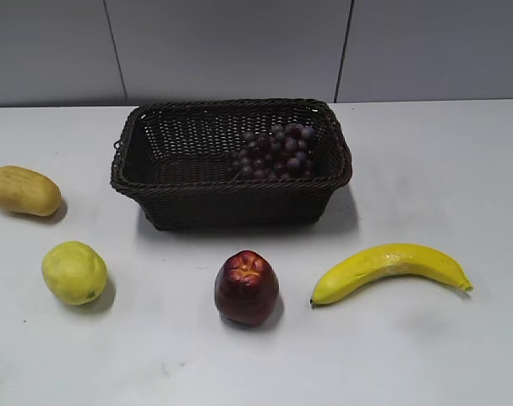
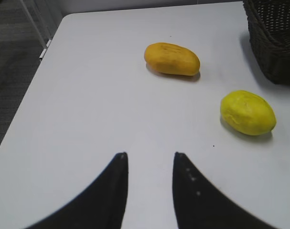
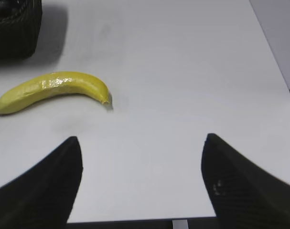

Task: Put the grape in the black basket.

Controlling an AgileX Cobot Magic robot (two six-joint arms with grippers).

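Note:
The grape (image 1: 277, 150), a bunch of small dark red-purple grapes, lies inside the black basket (image 1: 231, 193) at its right end. The basket stands at the back middle of the white table; a corner of it shows in the left wrist view (image 2: 273, 43) and in the right wrist view (image 3: 16, 33). My left gripper (image 2: 149, 155) is open and empty over bare table at the left. My right gripper (image 3: 142, 138) is wide open and empty over the table's near right edge. Neither arm shows in the exterior view.
A mango (image 1: 22, 190) lies at the far left and a yellow-green fruit (image 1: 74, 272) in front of it. A dark red apple (image 1: 247, 288) stands in front of the basket. A banana (image 1: 390, 269) lies at the front right.

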